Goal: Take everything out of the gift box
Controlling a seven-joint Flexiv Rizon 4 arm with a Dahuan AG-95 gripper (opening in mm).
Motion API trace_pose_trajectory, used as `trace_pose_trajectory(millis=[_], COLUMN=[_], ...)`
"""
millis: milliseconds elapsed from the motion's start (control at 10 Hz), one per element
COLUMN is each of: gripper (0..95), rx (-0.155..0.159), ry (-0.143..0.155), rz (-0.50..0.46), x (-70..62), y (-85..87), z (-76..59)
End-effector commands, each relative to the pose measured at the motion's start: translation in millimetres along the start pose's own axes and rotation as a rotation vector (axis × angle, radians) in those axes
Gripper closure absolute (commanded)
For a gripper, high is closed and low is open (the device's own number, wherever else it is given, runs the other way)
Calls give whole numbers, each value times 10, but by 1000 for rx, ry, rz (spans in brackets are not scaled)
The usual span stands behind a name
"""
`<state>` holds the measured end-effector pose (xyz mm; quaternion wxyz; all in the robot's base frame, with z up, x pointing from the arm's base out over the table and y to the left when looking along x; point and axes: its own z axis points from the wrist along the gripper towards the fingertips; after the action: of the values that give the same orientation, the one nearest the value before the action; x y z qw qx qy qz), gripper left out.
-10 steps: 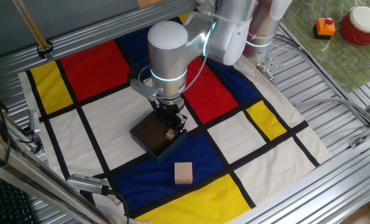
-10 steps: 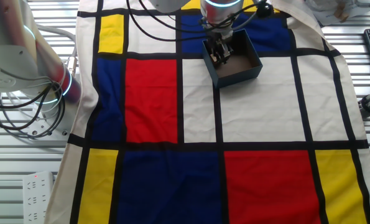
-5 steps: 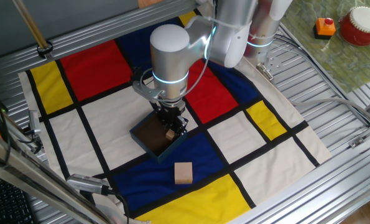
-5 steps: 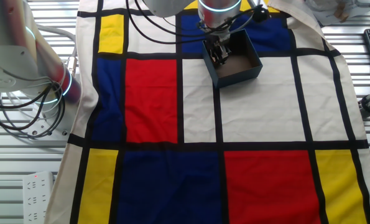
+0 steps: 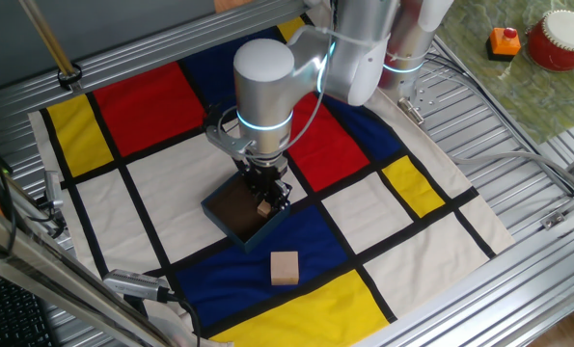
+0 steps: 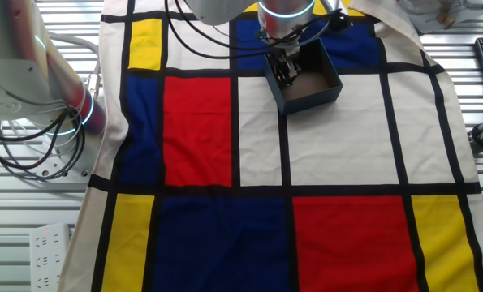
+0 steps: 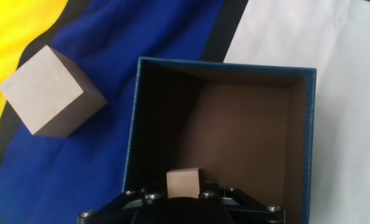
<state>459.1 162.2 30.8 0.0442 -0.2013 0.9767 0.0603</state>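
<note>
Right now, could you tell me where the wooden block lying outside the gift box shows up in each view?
One fixed view: loose block at lower centre, near the blue-yellow border.
The other fixed view: not in it.
Hand view: upper left, left of the box.
Shared landmark: the gift box.

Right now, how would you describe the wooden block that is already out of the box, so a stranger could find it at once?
Find the checked cloth under the arm, then the gift box near its middle. The loose block lies outside the box, apart from it, near where a blue patch meets a yellow one. The other block sits at the gripper over the box, while this one lies alone.
</note>
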Motion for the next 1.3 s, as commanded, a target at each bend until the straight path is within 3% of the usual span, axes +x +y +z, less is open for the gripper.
trace_pose_trajectory(millis=[100,300,800,900,1300], gripper=[570,570,570,950,950], rx=[-10,-14,-19,-24,-30], ry=[10,21,12,11,4], rz=[7,12,18,31,38], x=[2,-12,-19,-19,-21], y=[7,9,11,11,11], z=[-5,7,14,14,14])
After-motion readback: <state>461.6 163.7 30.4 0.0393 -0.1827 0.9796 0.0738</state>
